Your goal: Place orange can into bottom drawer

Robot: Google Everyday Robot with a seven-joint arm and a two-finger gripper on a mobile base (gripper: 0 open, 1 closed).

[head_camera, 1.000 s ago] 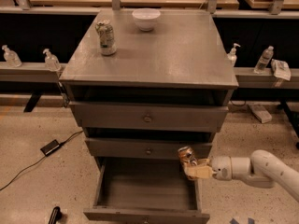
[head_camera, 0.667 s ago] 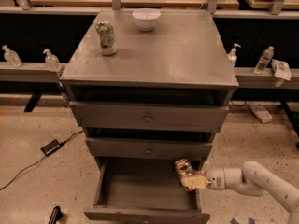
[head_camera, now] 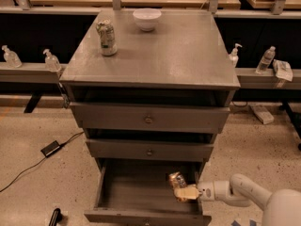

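Observation:
The bottom drawer [head_camera: 113,216] of the grey cabinet is pulled open, its inside bare grey metal. My gripper [head_camera: 184,191] reaches in from the right, low inside the drawer near its right wall. It is shut on the orange can [head_camera: 177,180], a small crushed shiny orange-gold can that sticks up from the fingers just above the drawer floor. My white arm [head_camera: 244,194] comes in from the lower right.
A green-and-white can [head_camera: 107,37] and a white bowl [head_camera: 146,19] stand on the cabinet top [head_camera: 160,55]. The two upper drawers [head_camera: 148,118] are closed. A black cable and adapter [head_camera: 51,148] lie on the floor at left. Bottles [head_camera: 266,59] stand on side ledges.
My gripper has moved down and left with the orange can, from level with the middle drawer's right side into the open bottom drawer.

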